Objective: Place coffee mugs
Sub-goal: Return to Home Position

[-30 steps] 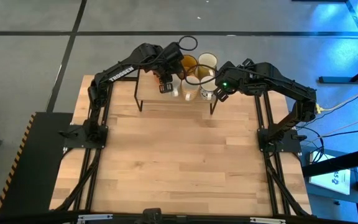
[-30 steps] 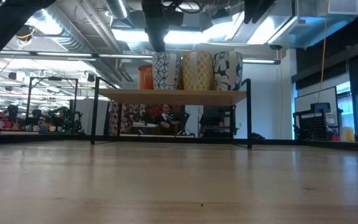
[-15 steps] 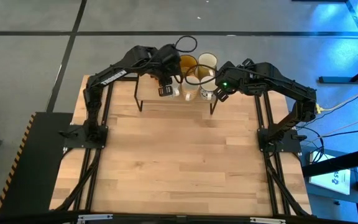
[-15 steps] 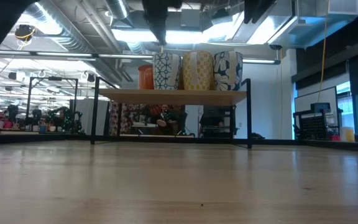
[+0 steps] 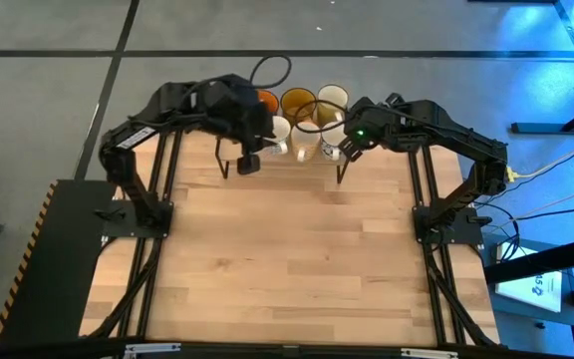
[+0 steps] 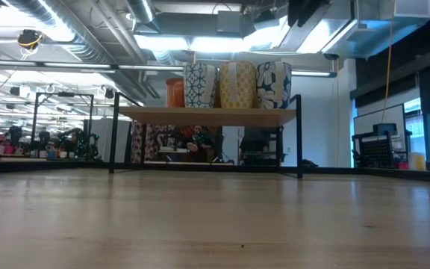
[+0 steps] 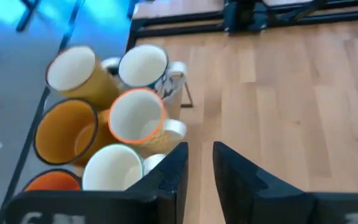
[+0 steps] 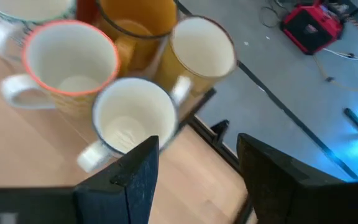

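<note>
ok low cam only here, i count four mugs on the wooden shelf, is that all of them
observer: no, six stand on the wooden shelf. An amber-brown mug and a cream-yellow mug sit in the back row beside the bright orange mug.
operator: where's the left gripper, can't see it
observer: the left gripper is nearly closed and empty, over the table just in front of the shelf's left end.
operator: and the right one
observer: the right gripper is open and empty, hovering at the shelf's right end above a white mug.
</note>
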You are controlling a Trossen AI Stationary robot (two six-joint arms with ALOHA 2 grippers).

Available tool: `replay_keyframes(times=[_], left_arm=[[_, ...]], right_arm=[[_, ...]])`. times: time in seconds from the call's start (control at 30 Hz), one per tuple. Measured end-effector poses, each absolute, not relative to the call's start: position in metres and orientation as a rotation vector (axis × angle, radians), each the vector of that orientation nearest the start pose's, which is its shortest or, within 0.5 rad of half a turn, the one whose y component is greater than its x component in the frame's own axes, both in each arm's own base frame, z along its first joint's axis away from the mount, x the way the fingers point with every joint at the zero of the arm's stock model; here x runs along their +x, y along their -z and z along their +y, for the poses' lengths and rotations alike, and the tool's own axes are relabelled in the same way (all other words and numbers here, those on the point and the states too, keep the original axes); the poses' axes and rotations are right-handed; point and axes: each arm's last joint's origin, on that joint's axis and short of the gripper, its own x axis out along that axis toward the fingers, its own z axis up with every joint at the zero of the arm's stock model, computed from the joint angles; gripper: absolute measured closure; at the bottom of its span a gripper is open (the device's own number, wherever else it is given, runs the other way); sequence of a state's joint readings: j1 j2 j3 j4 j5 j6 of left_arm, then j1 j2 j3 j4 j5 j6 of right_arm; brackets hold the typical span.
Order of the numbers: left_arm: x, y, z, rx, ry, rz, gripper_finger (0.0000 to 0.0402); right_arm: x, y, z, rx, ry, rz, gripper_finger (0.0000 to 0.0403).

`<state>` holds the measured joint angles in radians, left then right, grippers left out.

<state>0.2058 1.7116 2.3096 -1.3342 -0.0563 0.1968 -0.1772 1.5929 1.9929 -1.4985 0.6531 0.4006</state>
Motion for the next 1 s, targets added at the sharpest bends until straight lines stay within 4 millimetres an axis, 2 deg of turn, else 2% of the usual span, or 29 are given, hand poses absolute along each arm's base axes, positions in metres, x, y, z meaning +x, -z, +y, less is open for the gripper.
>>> replay_keyframes(times=[0.17, 0.33, 0.57, 0.7, 0.87, 1.0], left_arm=[[0.271, -0.496, 0.049, 0.161, -0.078, 0.707, 0.0355], [0.242, -0.483, 0.044, 0.166, -0.057, 0.633, 0.0377], [0.201, -0.442, 0.042, 0.115, -0.057, 0.388, 0.0395], [0.182, -0.415, 0.040, 0.067, -0.039, 0.328, 0.0399], [0.163, -0.378, 0.036, 0.018, -0.038, 0.324, 0.0401], [0.148, -0.355, 0.032, -0.029, -0.041, 0.293, 0.0401]], right_arm=[[0.268, -0.440, -0.063, 0.100, 0.927, 0.852, 0.0198], [0.273, -0.444, -0.048, 0.041, 0.955, 0.780, 0.0198], [0.282, -0.448, -0.025, 0.029, 0.885, 0.693, 0.0198], [0.285, -0.446, -0.013, 0.043, 0.865, 0.668, 0.0198], [0.278, -0.426, 0.002, 0.076, 0.819, 0.632, 0.0198], [0.266, -0.399, 0.013, 0.149, 0.714, 0.564, 0.0198]])
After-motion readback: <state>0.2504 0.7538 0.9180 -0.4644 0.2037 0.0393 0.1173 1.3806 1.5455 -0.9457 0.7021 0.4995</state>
